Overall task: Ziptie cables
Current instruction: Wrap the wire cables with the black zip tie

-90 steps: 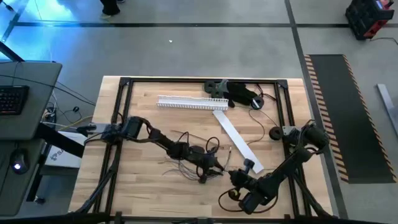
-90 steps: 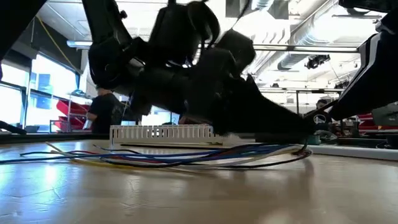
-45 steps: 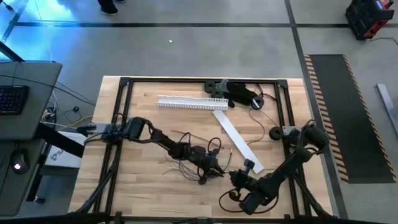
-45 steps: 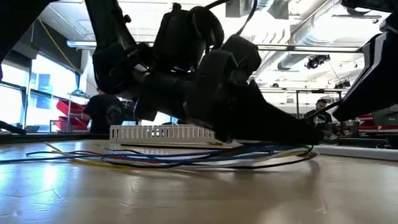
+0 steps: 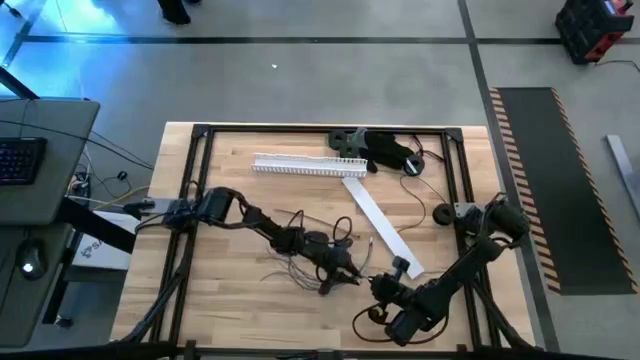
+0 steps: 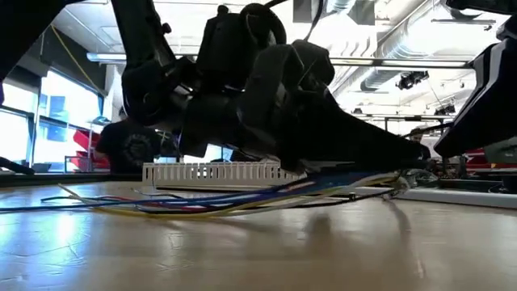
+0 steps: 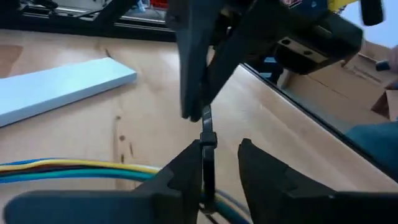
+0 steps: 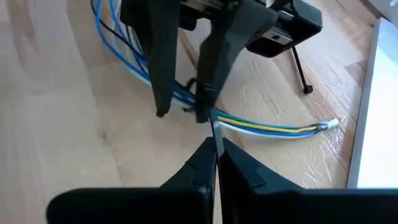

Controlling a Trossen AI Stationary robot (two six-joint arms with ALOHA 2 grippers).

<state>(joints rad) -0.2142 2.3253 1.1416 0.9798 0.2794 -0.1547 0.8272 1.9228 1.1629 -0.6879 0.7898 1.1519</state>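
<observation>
The cables (image 5: 290, 262) are a bunch of thin blue, yellow and dark wires (image 8: 261, 126) near the table's middle. Most of their length lies on the wood, and the end by the grippers rises off it (image 6: 355, 179). A black ziptie (image 7: 207, 163) loops around the bundle. My left gripper (image 5: 345, 268) stands over the bundle with its fingers apart (image 7: 222, 146), one on each side of the wires. My right gripper (image 5: 372, 282), just to its near right, is shut on the ziptie's tail (image 8: 216, 146). My left gripper points down with its fingers astride the bundle. The ziptie's head (image 7: 208, 139) lies against the inner side of one finger (image 7: 186, 171). Whether the other finger touches the wires I cannot tell. My right gripper pinches the ziptie's free tail (image 8: 214, 129) between its two fingertips, a short way from the head. It comes slanting down from the table's near right. The tail runs straight from the fingertips to the loop on the bundle.
A white slotted duct (image 5: 310, 166) and a flat white strip (image 5: 380, 225) lie behind the work spot. A black gadget (image 5: 385, 150) with its thin cord sits at the far edge. Black frame rails (image 5: 200, 160) border the table. A person (image 6: 129, 149) stands in the room behind.
The end of the cable bundle by the grippers has risen off the table, while the rest of the wires stays lying on the wood. Both grippers have stayed close together at the ziptie.
</observation>
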